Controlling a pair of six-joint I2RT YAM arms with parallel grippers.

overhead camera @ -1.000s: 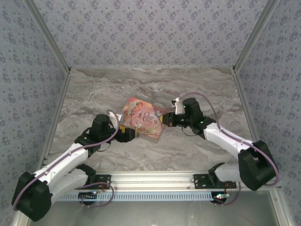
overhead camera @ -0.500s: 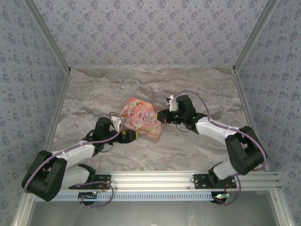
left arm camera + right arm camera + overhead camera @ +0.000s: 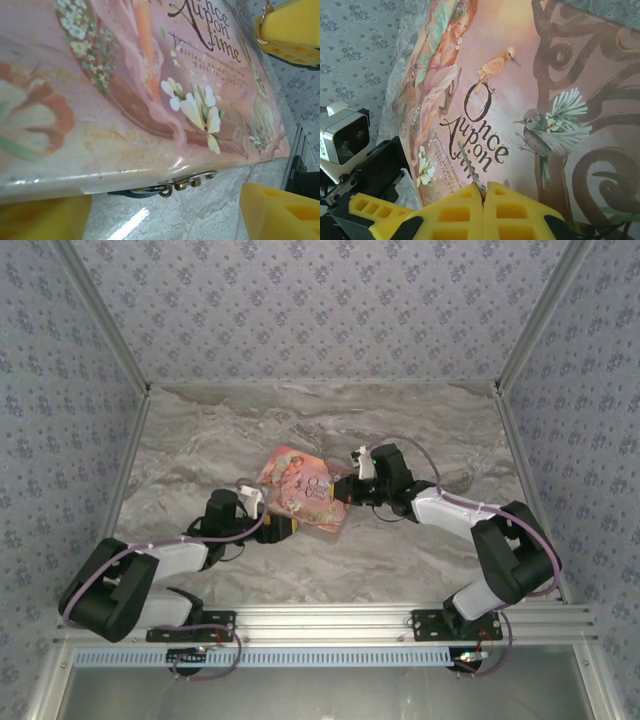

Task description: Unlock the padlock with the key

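This is a robot test cell in a lab, not a lived-in room. An aluminium rail [image 3: 330, 618] of slotted extrusion runs along the near edge. Two white and black robot arms, the left arm [image 3: 175, 558] and the right arm [image 3: 440, 508], are bolted onto it on black mounting plates [image 3: 192, 625]. Loose wiring [image 3: 205, 650] loops just below the rail, over a perforated strip [image 3: 320, 655]. Beyond the rail lies a tabletop [image 3: 250, 430] printed like grey marble. Past that, flat panels [image 3: 320, 310] papered in a blue-grey floral pattern box it in, joined by bare metal corner posts [image 3: 100, 320].
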